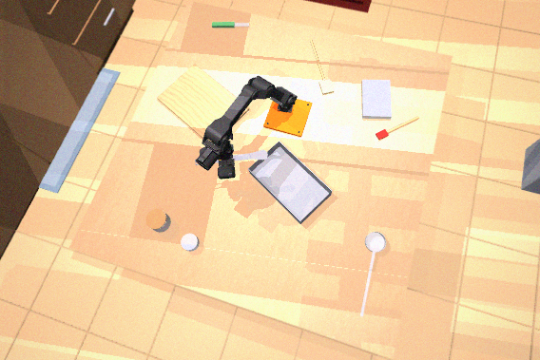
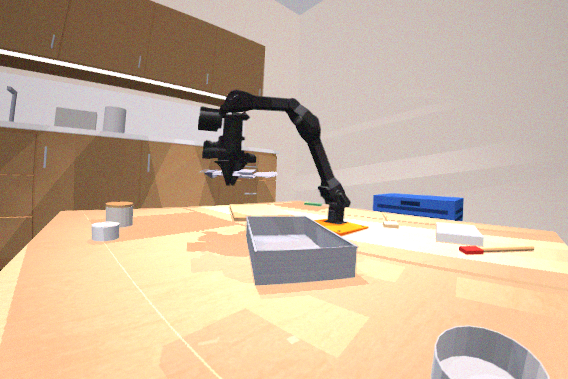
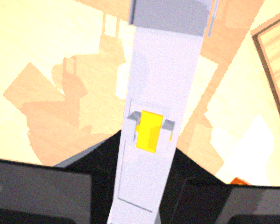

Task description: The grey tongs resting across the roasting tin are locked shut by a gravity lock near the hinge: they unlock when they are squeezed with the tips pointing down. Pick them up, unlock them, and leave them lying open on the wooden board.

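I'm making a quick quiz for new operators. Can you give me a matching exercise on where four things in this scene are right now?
Things:
1. grey tongs
2. roasting tin
3. wooden board
4. red spatula

Places:
A. lying beside the white block
B. held in the claw, lifted above the table
C. under the arm's middle links
D. next to the orange base plate, nothing across it

Pairs: 1-B, 2-D, 3-C, 4-A

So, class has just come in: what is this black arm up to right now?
The black robot arm's gripper is shut on the flat grey tongs, holding them roughly level in the air beside the grey rectangular roasting tin, clear of its rim. The yellow lock tab shows near the fingers. The pale wooden board has nothing on it yet.
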`<state>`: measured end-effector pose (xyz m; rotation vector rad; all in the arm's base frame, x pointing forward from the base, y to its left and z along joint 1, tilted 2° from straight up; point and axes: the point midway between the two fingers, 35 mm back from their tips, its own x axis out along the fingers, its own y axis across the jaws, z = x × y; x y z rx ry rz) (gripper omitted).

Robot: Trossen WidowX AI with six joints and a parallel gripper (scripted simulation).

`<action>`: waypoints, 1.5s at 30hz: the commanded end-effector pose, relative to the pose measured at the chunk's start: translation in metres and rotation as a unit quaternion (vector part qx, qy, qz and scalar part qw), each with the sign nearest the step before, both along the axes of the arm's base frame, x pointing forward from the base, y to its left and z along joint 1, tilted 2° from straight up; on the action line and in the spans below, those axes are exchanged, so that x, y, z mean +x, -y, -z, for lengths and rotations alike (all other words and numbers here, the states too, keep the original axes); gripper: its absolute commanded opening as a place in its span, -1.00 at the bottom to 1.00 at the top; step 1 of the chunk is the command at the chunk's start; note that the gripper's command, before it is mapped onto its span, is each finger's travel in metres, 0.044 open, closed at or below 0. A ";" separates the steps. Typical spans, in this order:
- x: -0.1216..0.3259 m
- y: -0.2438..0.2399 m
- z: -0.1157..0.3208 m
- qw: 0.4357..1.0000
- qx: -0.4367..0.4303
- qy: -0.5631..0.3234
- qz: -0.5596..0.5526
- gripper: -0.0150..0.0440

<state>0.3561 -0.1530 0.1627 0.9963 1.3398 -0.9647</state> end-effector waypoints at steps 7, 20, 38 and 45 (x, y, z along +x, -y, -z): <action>-0.032 0.060 -0.012 0.998 -0.003 -0.004 0.064 -1.00; -0.059 0.096 -0.015 0.994 -0.004 -0.005 0.111 -1.00; -0.149 0.174 -0.016 0.971 -0.010 -0.010 0.238 -1.00; -0.191 0.197 -0.016 0.957 -0.012 -0.012 0.289 -1.00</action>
